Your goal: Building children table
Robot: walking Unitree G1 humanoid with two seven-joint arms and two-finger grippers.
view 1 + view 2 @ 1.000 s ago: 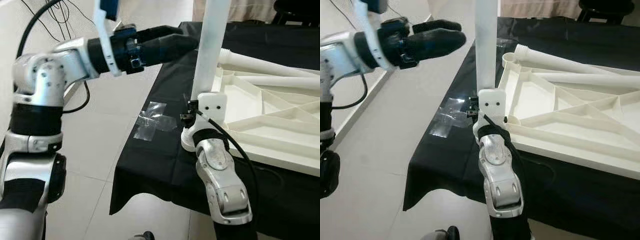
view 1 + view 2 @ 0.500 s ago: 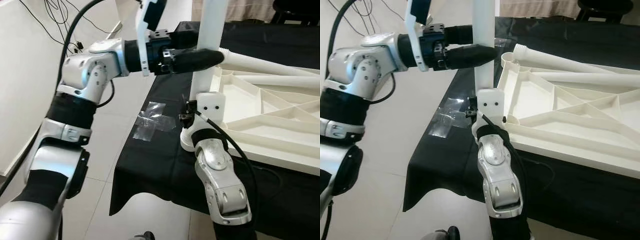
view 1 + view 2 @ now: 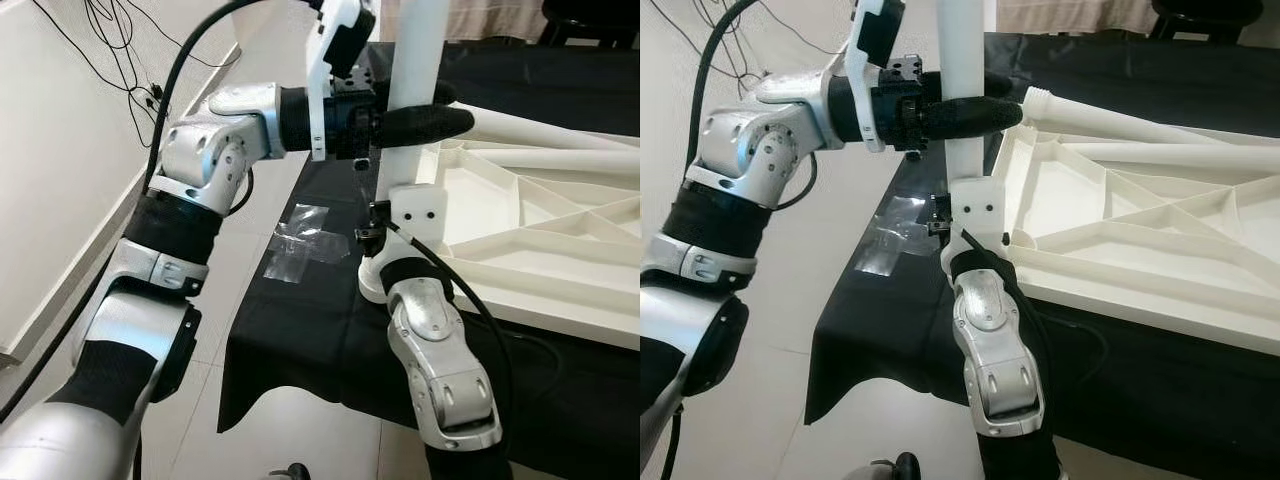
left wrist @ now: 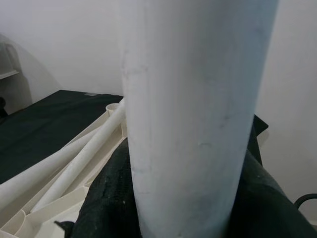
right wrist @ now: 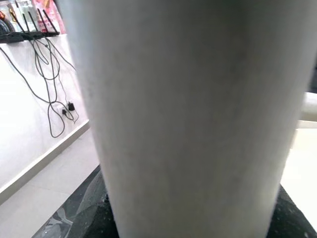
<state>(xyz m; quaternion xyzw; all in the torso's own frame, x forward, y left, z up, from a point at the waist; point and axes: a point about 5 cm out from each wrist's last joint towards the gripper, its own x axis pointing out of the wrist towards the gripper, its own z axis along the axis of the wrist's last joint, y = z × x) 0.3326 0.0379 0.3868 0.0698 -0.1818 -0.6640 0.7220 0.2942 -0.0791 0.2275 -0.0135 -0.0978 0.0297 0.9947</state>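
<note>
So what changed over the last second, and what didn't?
The left hand swung in from the robot's left and closed its black fingers around the upright white plastic tube leg, above the right hand. The right hand stayed clamped on the leg lower down. The upturned white ribbed plastic tabletop, the loose legs on it and the black cloth did not move.

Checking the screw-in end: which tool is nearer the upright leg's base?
Right. The right tool holds the upright leg low down; the left tool clamps it higher.
</note>
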